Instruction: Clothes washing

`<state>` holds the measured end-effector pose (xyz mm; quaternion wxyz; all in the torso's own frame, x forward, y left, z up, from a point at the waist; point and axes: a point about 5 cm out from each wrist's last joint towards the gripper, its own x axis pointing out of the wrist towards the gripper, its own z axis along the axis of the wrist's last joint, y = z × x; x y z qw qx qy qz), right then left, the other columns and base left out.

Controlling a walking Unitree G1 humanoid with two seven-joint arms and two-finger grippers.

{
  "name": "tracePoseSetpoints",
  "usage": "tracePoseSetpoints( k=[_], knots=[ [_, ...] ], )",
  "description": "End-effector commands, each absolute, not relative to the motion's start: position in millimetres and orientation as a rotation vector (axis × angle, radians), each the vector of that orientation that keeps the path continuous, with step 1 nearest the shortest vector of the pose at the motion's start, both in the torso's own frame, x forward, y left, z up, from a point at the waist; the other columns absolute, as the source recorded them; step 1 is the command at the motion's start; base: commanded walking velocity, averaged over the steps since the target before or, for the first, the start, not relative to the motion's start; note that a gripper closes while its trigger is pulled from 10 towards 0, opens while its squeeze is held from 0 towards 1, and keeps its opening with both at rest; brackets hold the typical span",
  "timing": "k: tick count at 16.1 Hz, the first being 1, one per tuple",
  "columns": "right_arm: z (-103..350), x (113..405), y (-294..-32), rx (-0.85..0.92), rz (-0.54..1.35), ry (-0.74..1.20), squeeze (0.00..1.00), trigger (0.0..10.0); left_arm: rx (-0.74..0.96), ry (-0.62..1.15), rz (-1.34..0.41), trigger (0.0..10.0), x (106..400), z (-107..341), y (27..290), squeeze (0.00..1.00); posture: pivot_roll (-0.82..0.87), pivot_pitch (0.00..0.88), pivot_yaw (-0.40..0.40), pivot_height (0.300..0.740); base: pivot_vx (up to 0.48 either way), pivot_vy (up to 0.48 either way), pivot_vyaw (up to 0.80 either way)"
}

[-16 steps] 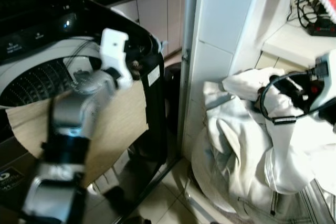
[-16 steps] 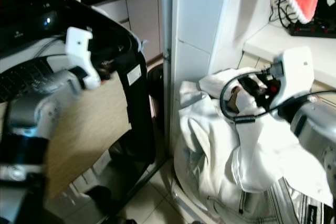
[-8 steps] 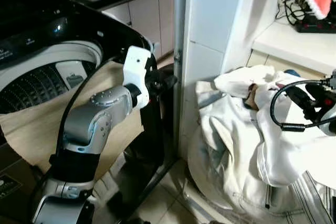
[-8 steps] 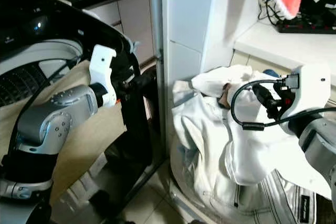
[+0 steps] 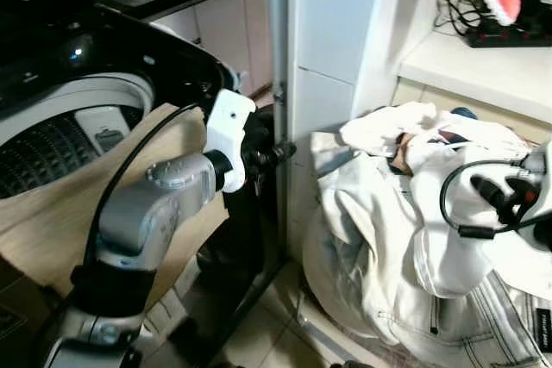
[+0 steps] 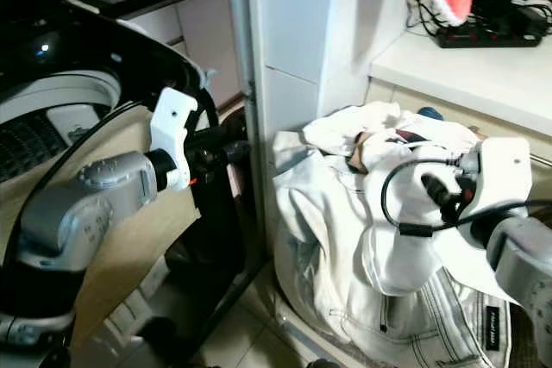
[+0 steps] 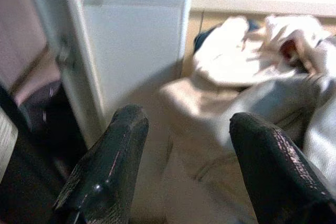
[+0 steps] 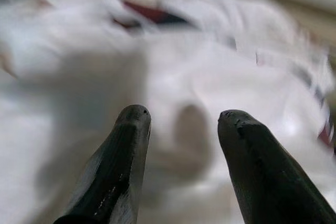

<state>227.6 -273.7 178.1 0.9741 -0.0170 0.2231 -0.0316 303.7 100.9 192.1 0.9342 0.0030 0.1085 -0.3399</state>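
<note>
Heaped against the foot of the white tiled pillar (image 5: 332, 84), on its far side from the black top-loading washing machine (image 5: 78, 101): a pile of white and cream clothes (image 5: 405, 213) spilling toward the floor. Right gripper (image 8: 181, 145) hovering just over the heap, black fingers parted and holding nothing, cloth straight ahead of the tips. Left gripper (image 7: 189, 166) beside the pillar's washer-side edge, likewise spread and empty, clothes beyond it. Right arm judged nearer for the grab; no clear long axis in the crumpled pile

White laundry pile (image 8: 173, 77) blurred; washer drum (image 5: 52, 140) cropped
</note>
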Motion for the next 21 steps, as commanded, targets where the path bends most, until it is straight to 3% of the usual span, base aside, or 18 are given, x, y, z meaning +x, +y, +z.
tracePoseSetpoints(
  k=[1, 3, 5, 6, 9, 10, 15, 18, 21],
  knots=[
    [166, 233, -273, 0.006, -0.042, 0.484, 0.00, 10.0, 0.017, 0.127, -0.670, 10.0, 304, 201, 101, 0.00, -0.21, 0.000, 0.083, 0.740, 0.000, 0.000, 0.00],
    [159, 237, -273, 0.034, -0.023, 0.499, 0.00, 10.0, 0.041, 0.098, -0.599, 10.0, 307, 202, 101, 0.00, -0.21, 0.000, 0.082, 0.740, 0.000, 0.000, 0.00],
    [155, 245, -270, 0.092, 0.031, 0.482, 0.00, 10.0, -0.002, 0.084, -0.658, 10.0, 303, 205, 95, 0.00, -0.20, 0.000, 0.073, 0.740, 0.000, 0.000, 0.00],
    [155, 247, -270, 0.097, 0.045, 0.473, 0.00, 0.0, 0.011, 0.052, -0.686, 10.0, 300, 206, 94, 0.00, -0.20, 0.000, 0.073, 0.740, 0.000, 0.000, 0.00],
    [154, 249, -270, 0.091, 0.062, 0.470, 0.00, 0.0, 0.045, 0.021, -0.699, 10.0, 296, 202, 91, 0.00, -0.20, 0.000, 0.073, 0.740, 0.000, 0.000, 0.00],
    [152, 249, -271, 0.092, 0.071, 0.468, 0.00, 0.0, -0.002, 0.131, -0.856, 10.0, 288, 193, 89, 0.00, -0.20, 0.000, 0.074, 0.740, 0.000, 0.000, 0.00],
    [149, 252, -271, 0.091, 0.081, 0.455, 0.00, 0.0, 0.102, 0.063, -0.785, 10.0, 291, 188, 88, 0.00, -0.20, 0.000, 0.071, 0.740, 0.000, 0.000, 0.00],
    [149, 253, -270, 0.086, 0.086, 0.448, 0.00, 0.0, 0.035, 0.015, -0.676, 10.0, 295, 193, 88, 0.00, -0.20, 0.000, 0.071, 0.740, 0.000, 0.000, 0.00],
    [150, 254, -269, 0.085, 0.089, 0.444, 0.00, 0.0, 0.057, 0.038, -0.696, 10.0, 298, 192, 87, 0.00, -0.20, 0.000, 0.073, 0.740, 0.000, 0.000, 0.00]
  ],
)
